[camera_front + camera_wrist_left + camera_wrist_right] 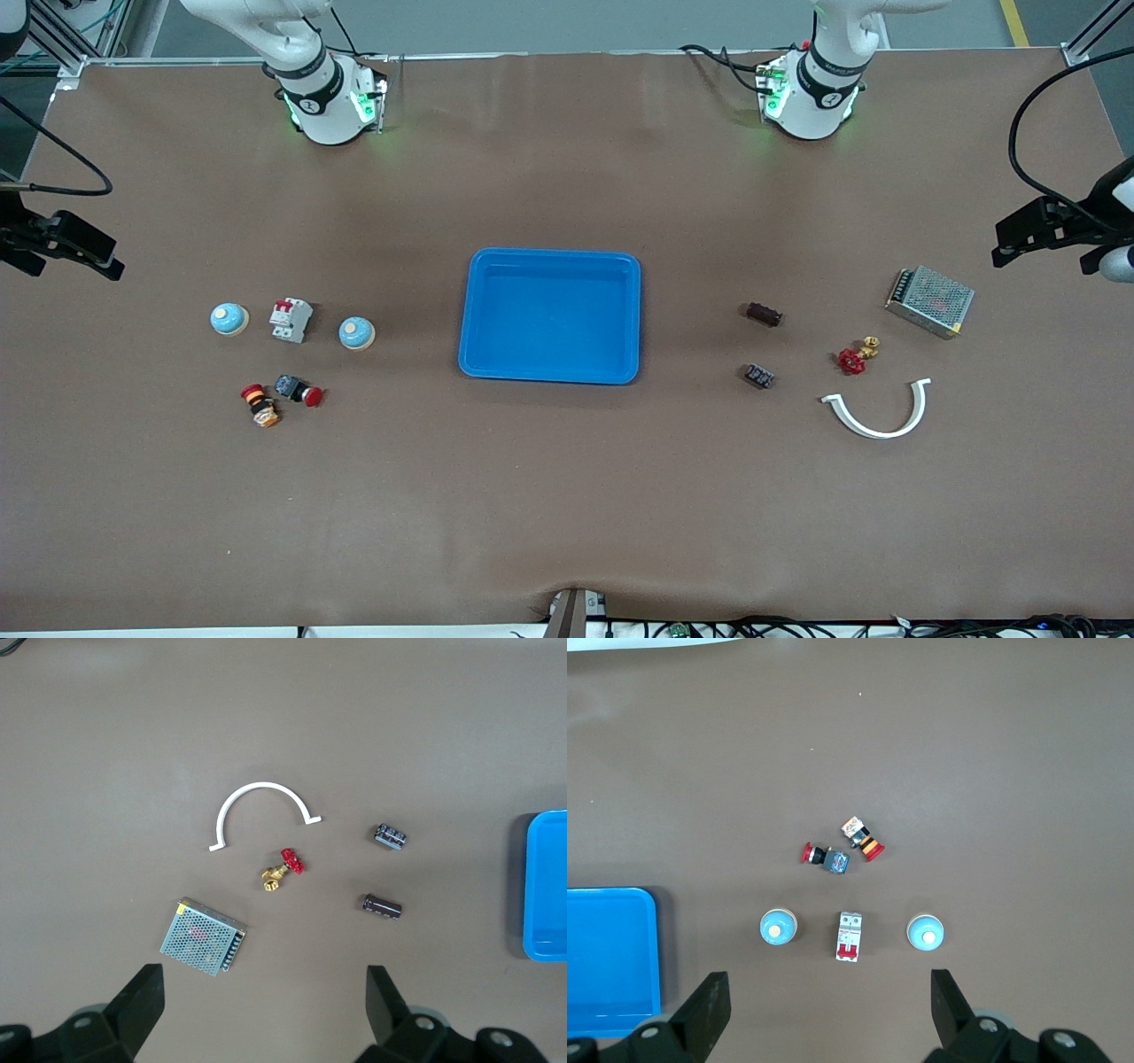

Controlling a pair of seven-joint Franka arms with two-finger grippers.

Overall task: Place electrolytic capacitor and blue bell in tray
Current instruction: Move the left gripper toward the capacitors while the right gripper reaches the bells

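Observation:
The bright-blue tray (549,319) lies empty at the table's middle; its edge shows in the left wrist view (545,895) and the right wrist view (611,957). Two dark capacitors (764,314) (759,376) lie toward the left arm's end, also seen in the left wrist view (381,905) (390,836). Two blue bells (229,318) (356,333) sit toward the right arm's end, also seen in the right wrist view (925,931) (779,927). My left gripper (1010,241) (266,1010) hangs open and empty over its table end. My right gripper (102,257) (828,1014) hangs open and empty over its own end.
A circuit breaker (291,319) stands between the bells; two red push buttons (299,390) (260,405) lie nearer the camera. Near the capacitors are a red-handled brass valve (855,357), a white half ring (877,412) and a metal mesh power supply (929,301).

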